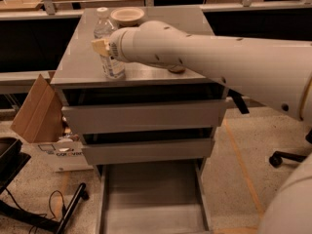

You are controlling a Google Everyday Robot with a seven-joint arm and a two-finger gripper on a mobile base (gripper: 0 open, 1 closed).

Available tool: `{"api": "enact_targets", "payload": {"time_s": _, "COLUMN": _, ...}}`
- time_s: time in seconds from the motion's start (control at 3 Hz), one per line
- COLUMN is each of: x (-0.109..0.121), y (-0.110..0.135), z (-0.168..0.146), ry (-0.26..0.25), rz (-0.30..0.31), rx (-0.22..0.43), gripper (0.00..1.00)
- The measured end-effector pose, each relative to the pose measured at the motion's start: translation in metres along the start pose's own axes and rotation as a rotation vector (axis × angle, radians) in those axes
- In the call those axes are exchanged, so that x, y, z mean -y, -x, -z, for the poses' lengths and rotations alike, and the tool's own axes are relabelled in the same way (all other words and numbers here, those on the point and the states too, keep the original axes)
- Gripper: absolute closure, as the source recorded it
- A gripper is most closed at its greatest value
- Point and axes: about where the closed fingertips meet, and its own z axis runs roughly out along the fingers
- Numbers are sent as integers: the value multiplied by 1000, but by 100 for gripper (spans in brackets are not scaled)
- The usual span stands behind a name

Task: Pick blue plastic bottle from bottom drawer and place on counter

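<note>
The blue plastic bottle, clear with a white cap, stands upright near the front left of the counter, its base on or just above the surface. My gripper is at the bottle's middle, opening around it, with a pale yellow finger pad showing in front of the bottle. My thick white arm reaches in from the right and hides part of the counter. The bottom drawer is pulled out below, and its grey floor shows nothing on it.
A shallow tan bowl sits at the counter's back. A small brown object peeks out under my arm. A cardboard box leans at the cabinet's left, with black gear and cables on the floor. A chair base is at the right.
</note>
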Motion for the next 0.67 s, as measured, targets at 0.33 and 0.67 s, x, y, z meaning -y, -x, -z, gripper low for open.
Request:
{"api": "enact_targets", "payload": {"time_s": 0.33, "x": 0, "y": 4, "z": 1, "ry": 0, "rz": 0, "rx": 0, "gripper": 51}}
{"api": "enact_targets", "payload": {"time_s": 0.67, "x": 0, "y": 4, "z": 1, "ry": 0, "rz": 0, "rx": 0, "gripper": 28}}
